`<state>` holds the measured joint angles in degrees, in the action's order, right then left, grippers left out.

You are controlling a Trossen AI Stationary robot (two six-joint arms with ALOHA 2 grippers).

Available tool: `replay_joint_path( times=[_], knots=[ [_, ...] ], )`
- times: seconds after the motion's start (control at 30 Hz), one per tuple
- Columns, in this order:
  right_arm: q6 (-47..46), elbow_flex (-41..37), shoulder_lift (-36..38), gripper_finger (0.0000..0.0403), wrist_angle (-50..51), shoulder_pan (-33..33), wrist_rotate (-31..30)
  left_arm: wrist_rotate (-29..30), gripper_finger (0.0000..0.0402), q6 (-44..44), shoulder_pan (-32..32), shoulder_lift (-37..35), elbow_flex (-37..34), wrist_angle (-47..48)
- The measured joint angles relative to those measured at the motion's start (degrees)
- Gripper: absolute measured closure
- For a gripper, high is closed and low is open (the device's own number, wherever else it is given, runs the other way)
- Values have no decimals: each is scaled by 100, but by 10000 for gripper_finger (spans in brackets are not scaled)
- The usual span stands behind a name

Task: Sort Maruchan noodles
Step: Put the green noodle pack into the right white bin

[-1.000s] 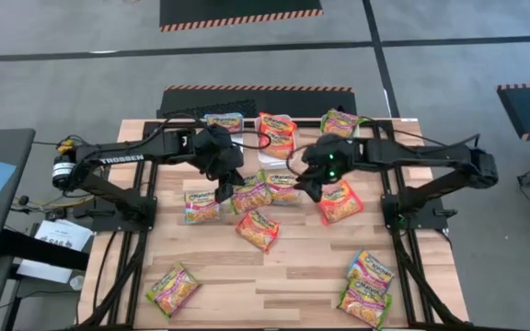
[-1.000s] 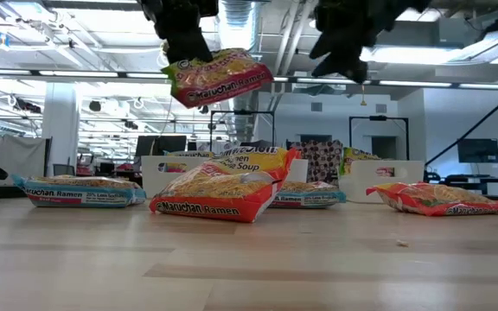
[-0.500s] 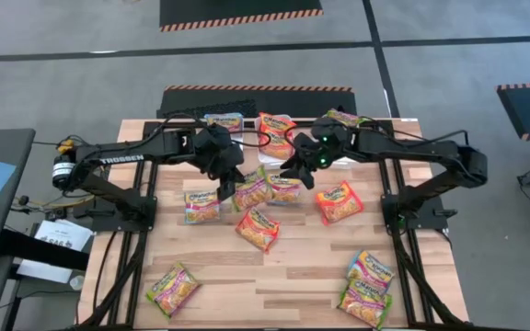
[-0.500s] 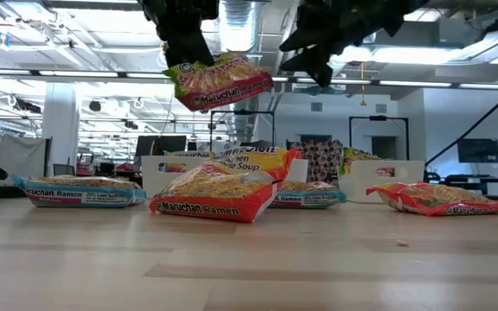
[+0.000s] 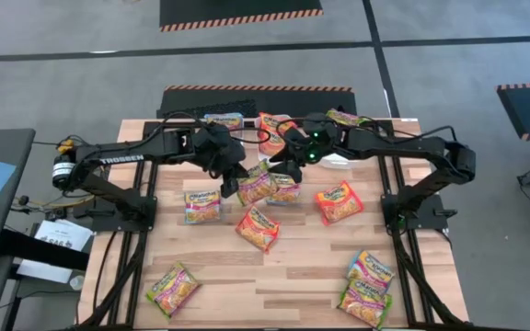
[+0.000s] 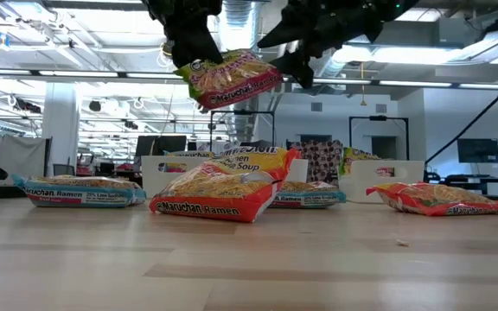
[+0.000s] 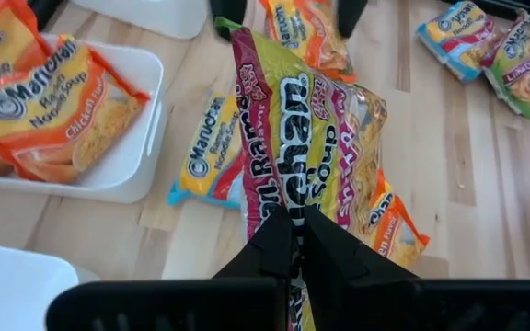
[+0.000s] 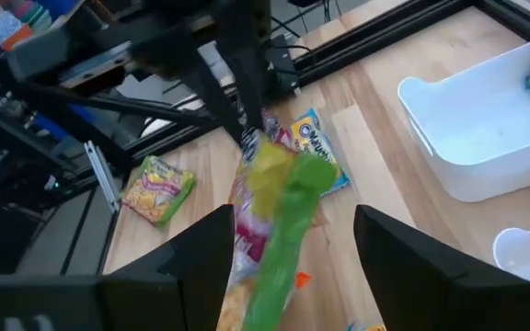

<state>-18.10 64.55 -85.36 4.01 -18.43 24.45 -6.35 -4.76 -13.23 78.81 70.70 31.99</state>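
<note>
My left gripper (image 5: 232,173) is shut on a green-pink Maruchan packet (image 5: 256,184), held high above the table; it also shows in the low view (image 6: 232,78) and the left wrist view (image 7: 306,129). My right gripper (image 5: 290,168) is open at the packet's free end, with its fingers (image 8: 201,262) on either side of the green end (image 8: 283,198). I cannot tell whether they touch it. Other packets lie flat on the table: two blue ones (image 5: 202,204) and two orange-red ones (image 5: 258,228) (image 5: 339,200). My left gripper pinches one short end of the green-pink packet (image 7: 288,216) between its two shut fingers. The fingers come from above, pointing down (image 6: 188,47). The packet sticks out sideways toward my right gripper, tilted, lifted clear of the table and the packets below.
White bins stand along the far edge: one with a blue packet (image 5: 226,120), one with orange packets (image 5: 274,129), one with green-pink packets (image 5: 340,119). More packets lie near the front corners (image 5: 173,287) (image 5: 366,285). Bare wood lies between them at the front.
My right gripper has gone toward the table's left and far edge, up to the free end of the held packet, staying open. My left gripper has kept hold and shifted the packet slightly toward the right arm.
</note>
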Motion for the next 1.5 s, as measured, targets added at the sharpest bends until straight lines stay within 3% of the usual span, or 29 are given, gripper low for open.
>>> replay_joint_path(
  times=[0.5,0.87,1.0,1.27,1.5],
  knots=[
    [-620,239,-324,166,3,46,79,133,401,346,0,0,0,-434],
    [-1041,239,-297,347,2,279,-183,509,398,361,1,4,-11,-550],
    [-1215,239,-297,372,-2,376,-406,395,368,338,-45,4,-11,-527],
    [-1552,237,-308,373,49,636,-837,13,280,216,-48,0,122,-508],
    [-1750,237,-136,373,829,753,-1416,-79,265,471,-49,-4,922,432]
  ],
)
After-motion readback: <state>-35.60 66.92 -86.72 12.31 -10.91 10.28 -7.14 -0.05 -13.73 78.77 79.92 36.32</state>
